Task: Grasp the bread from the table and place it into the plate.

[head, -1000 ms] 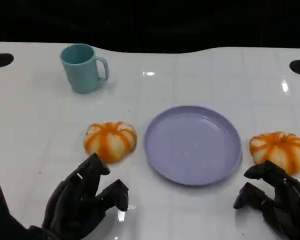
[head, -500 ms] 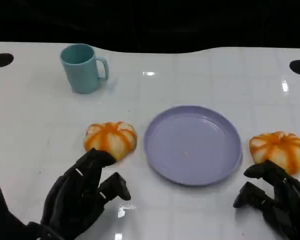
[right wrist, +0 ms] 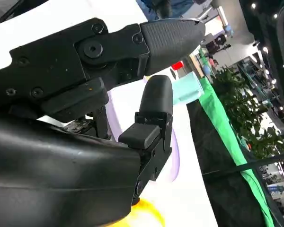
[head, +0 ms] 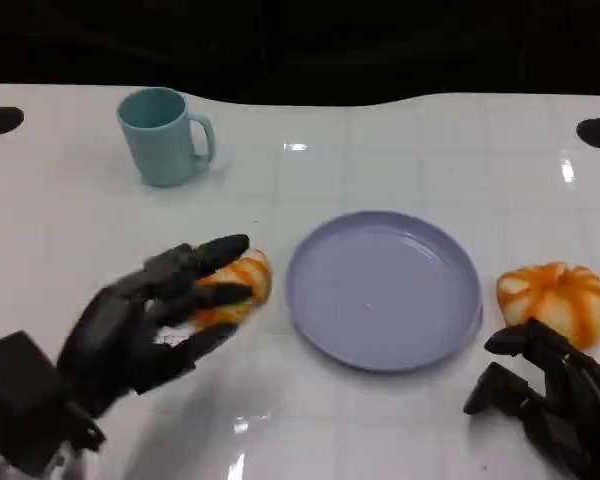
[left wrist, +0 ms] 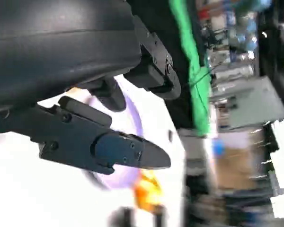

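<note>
Since a second ago our left hand (head: 145, 315) has swung forward over the left bread (head: 232, 285), fingers spread, part covering it, nothing gripped. That bread lies on the desk (head: 400, 150) just left of the plate (head: 384, 288). Our right hand (head: 545, 395) sits half-curled near the other bread (head: 555, 297).

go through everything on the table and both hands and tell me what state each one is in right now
Left hand: open, fingers spread over the left bread, not gripping.
Left bread: on the table, left of the plate.
Right bread: on the table, right of the plate.
Plate: empty.
Mug: upright.
Right hand: open, holding nothing.
</note>
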`<state>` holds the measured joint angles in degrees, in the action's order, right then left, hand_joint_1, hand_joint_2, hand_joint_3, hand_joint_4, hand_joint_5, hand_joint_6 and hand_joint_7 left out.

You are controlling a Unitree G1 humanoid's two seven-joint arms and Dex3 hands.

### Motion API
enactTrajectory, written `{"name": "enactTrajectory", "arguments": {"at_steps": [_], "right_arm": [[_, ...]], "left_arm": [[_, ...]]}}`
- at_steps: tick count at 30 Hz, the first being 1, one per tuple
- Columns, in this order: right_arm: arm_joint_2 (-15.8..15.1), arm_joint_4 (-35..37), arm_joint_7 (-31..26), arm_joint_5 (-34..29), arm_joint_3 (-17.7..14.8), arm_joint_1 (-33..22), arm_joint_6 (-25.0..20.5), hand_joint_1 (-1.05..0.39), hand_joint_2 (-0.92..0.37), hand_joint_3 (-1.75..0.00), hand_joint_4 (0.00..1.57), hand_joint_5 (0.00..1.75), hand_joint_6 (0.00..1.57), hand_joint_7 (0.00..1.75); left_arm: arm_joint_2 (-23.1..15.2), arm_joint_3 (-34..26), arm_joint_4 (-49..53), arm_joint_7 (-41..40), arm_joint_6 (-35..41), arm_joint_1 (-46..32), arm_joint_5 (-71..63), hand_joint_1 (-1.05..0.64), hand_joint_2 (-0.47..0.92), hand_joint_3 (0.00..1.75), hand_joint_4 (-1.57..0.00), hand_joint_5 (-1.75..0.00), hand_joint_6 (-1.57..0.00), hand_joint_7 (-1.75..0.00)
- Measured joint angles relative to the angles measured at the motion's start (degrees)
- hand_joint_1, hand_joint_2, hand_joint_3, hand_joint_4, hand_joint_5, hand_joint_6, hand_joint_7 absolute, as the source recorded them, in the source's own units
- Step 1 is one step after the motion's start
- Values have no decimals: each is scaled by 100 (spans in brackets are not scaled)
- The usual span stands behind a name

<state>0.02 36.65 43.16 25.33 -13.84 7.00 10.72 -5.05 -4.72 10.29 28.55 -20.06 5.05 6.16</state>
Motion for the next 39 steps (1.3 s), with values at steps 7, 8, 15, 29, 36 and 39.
{"name": "enactTrajectory", "arguments": {"at_steps": [7, 8, 15, 29, 36, 39], "right_arm": [[15, -26, -10, 0, 5, 9, -42, -51, -92, -20, 68, 147, 64, 111], [15, -36, -41, 0, 1, 8, -50, -52, -92, -20, 68, 147, 64, 111], [20, -43, -71, 2, 6, 30, -114, -51, -92, -21, 68, 146, 64, 112], [24, -36, -24, 8, -8, 46, -137, -51, -92, -21, 68, 146, 64, 112], [37, -38, -25, 5, -32, 44, -130, -52, -92, -21, 68, 146, 63, 112], [35, -55, -29, 0, -31, 31, -127, -52, -92, -20, 69, 147, 64, 112]], "left_arm": [[-610, 331, -267, -1154, -321, 155, -2404, -49, 84, 2, 0, -40, -30, 0], [-744, 421, -514, -1350, -163, 180, -2945, -49, 84, 1, 0, -37, -30, 0], [-1183, 1062, -1390, -1628, 933, 401, -4785, -49, 84, 0, 0, -22, -22, -1], [-1272, 2138, -822, -1414, 2301, 1264, -5815, -42, 80, 0, -1, -17, -22, 0], [-1136, 2545, -18, -1375, 2719, 1826, -5794, -37, 75, 0, 0, -16, -21, 0], [-1042, 2709, 292, -1357, 2915, 2040, -5795, -40, 75, 0, 0, -17, -20, 0]]}}
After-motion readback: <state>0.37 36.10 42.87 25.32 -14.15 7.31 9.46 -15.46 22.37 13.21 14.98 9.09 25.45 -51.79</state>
